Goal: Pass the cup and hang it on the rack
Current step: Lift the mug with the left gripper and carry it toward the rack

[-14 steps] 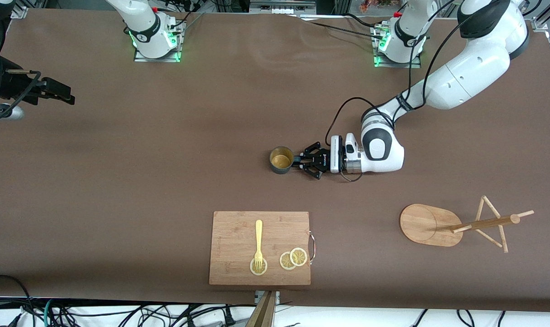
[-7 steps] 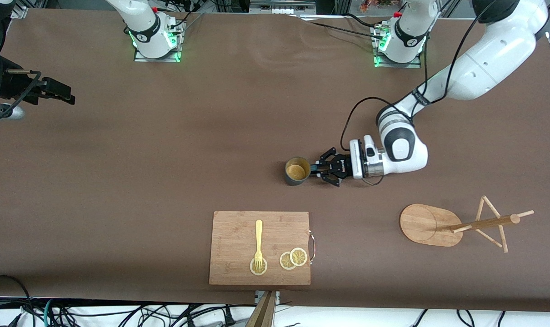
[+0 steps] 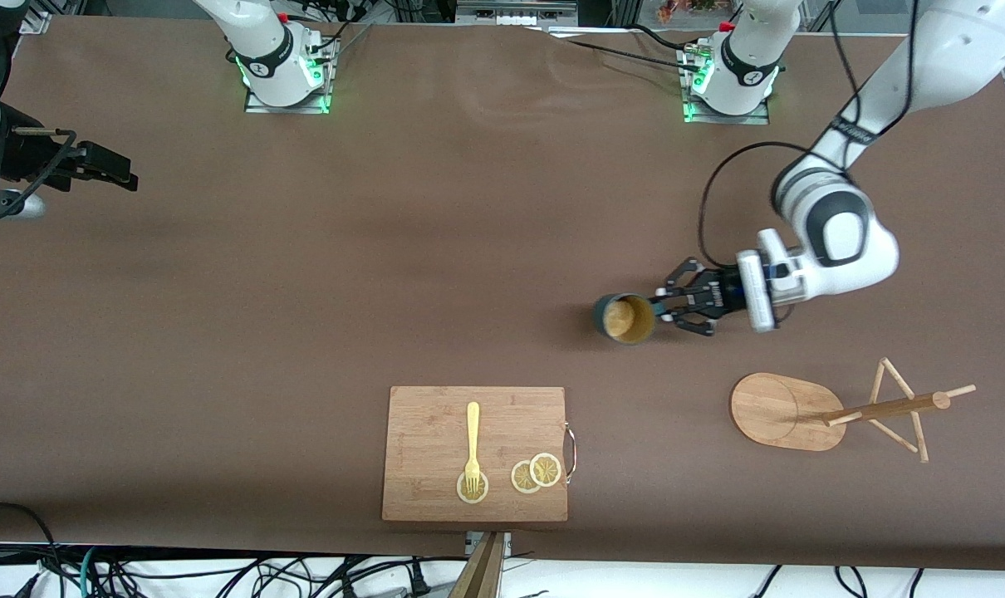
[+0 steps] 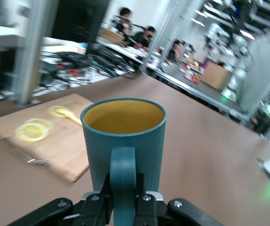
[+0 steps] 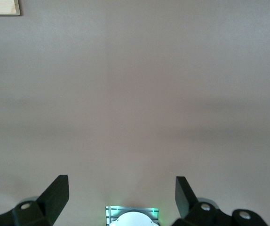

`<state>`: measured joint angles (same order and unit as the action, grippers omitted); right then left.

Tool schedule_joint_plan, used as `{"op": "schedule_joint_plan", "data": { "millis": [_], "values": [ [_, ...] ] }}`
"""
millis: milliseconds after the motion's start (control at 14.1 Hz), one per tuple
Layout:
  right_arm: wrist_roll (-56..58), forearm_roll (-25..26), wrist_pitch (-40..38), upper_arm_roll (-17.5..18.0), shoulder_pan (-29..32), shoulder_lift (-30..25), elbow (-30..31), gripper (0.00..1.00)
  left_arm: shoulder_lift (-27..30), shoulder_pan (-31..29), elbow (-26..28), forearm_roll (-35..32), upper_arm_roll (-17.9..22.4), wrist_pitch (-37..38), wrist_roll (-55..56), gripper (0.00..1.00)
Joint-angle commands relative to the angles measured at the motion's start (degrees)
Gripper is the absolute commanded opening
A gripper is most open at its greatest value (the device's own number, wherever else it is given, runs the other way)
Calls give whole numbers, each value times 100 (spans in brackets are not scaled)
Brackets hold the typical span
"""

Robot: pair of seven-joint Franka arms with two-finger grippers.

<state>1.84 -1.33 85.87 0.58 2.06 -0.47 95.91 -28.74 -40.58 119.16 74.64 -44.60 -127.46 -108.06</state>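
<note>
Front view: the brown, matte worktop (image 3: 303,316) is unchanged, but the left arm has swung toward its own end of it over the last second, carrying the cup (image 3: 625,319) clear of the middle and much closer to the rack (image 3: 810,409). That suggests the pass is done and hanging comes next.

The rack is pale bamboo, an oval base, one pole and thin pegs. Near the front edge lies a rectangular bamboo board (image 3: 475,453) with a yellow fork (image 3: 472,444) and lemon slices (image 3: 536,473).

The left tool (image 3: 662,311) is clamped tight on the cup's small handle; the cup is smooth teal, tan inside, in the air. The right tool (image 5: 122,188) waits over bare worktop, jaws spread wide, holding nothing.
</note>
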Motion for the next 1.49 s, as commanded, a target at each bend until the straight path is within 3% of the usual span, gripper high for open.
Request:
{"op": "schedule_joint_plan", "data": {
  "millis": [0,283,496,850,1204,1417],
  "values": [
    [-17,-69,-79,29,23,-24,-19,100,509,-389,222,156,554,799,993,0],
    [-17,-69,-79,29,23,-24,-19,100,554,-389,20,94,1618,1959,2594,0],
    [-17,-69,-79,29,23,-24,-19,100,545,-398,3,94,2147,2759,3718,0],
    [-17,-69,-70,29,23,-24,-19,100,536,-574,-349,103,2613,3719,5836,0],
    [-17,-69,-70,29,23,-24,-19,100,151,-644,-744,147,2763,4220,7332,0],
    [-17,-69,-70,29,23,-24,-19,100,-262,-749,-1288,95,2763,4519,8141,0]
  ]
}}
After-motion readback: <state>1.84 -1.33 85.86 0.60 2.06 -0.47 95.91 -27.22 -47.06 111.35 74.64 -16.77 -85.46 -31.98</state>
